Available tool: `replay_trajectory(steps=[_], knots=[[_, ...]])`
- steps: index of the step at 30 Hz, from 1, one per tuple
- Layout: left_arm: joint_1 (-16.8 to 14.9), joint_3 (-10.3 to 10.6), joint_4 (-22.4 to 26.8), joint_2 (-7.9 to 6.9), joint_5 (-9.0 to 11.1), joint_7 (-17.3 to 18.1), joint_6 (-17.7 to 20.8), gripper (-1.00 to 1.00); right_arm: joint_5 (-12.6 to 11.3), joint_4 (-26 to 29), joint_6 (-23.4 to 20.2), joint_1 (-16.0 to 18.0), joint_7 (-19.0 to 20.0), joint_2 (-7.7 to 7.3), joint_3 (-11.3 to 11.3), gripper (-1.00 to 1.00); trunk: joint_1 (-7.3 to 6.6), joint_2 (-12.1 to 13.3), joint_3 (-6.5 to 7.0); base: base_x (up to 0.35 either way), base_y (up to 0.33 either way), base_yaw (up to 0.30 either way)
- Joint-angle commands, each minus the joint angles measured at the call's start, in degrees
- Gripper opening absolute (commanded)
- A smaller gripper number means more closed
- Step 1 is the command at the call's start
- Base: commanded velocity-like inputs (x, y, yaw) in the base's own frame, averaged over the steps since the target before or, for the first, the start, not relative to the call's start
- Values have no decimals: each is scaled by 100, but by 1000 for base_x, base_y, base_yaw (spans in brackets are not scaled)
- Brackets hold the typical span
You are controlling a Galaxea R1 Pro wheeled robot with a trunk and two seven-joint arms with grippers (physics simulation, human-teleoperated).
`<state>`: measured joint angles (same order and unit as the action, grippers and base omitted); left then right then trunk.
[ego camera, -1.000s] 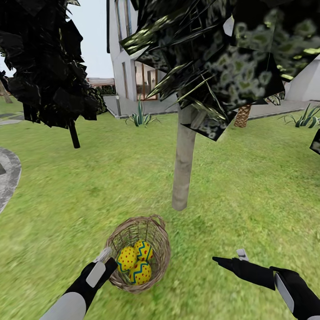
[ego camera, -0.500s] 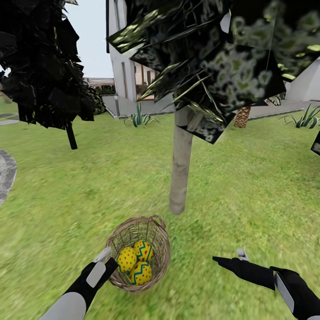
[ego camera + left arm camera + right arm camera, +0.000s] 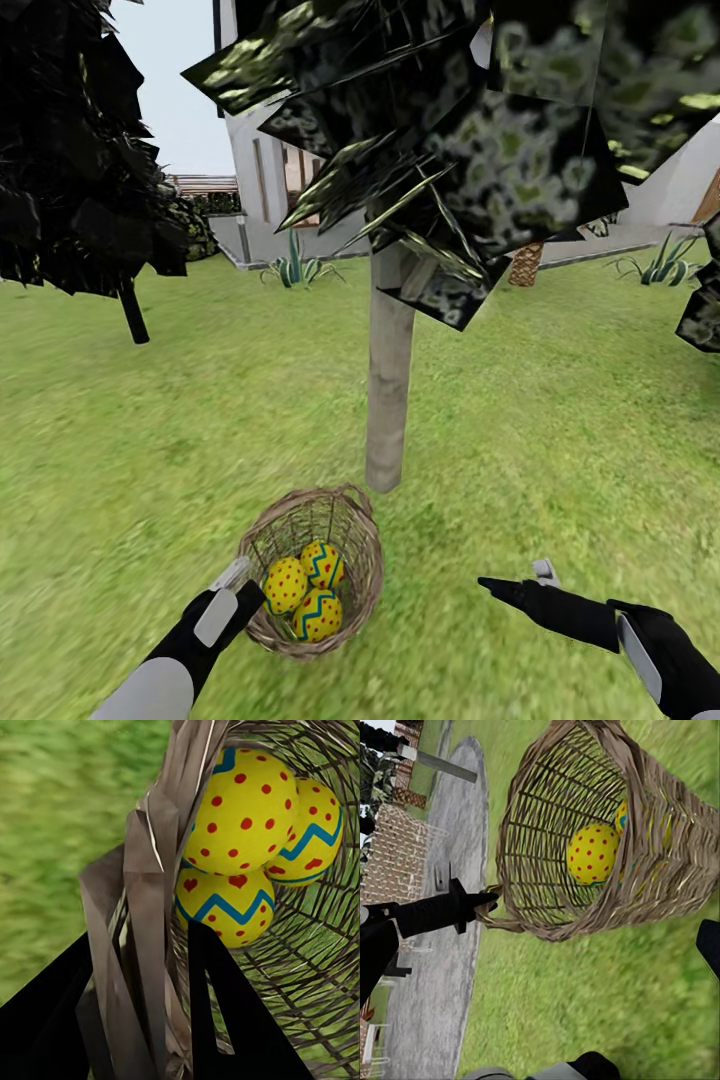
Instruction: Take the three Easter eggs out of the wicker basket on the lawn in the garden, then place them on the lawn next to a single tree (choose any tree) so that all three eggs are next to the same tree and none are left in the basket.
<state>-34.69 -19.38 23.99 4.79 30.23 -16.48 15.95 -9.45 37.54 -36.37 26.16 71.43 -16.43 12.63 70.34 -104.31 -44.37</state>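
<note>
Left gripper fingers clamp the small brown woven wicker basket's rim at 9 o'clock, carrying three spotted yellow eggs treeward; right gripper fingers spread, empty.

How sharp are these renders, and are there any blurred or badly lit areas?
Head view: grass is smeared and soft, and the angular tree foliage renders nearly black with glossy patches. Left wrist view: the yellow red-dotted eggs are crisp, grass behind blurred, and the left claw is a black silhouette. Right wrist view: the brown woven wicker basket is sharp.
</note>
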Motion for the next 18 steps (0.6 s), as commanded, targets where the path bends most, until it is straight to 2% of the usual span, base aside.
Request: replay_trajectory(steps=[1, 8, 15, 18], knots=[[-2, -13, 21, 4, 79, -30, 14, -100, -22, 1, -46, 3, 7, -1, 2, 100, 3, -2, -5, 329, 0, 0], [-3, -17, 18, 4, 79, -30, 14, -100, -22, 8, -46, 3, 9, -1, 2, 100, 3, -2, -5, 302, 0, 0], [-2, -13, 21, 4, 79, -30, 5, -100, 11, 8, -46, 3, 3, -1, 0, 100, 3, -2, -5, 14, 0, 0], [-2, -13, 21, 4, 79, -30, 5, -100, 13, 8, -46, 3, 3, -1, 2, 100, 69, -123, -59, 0, 0, 0]])
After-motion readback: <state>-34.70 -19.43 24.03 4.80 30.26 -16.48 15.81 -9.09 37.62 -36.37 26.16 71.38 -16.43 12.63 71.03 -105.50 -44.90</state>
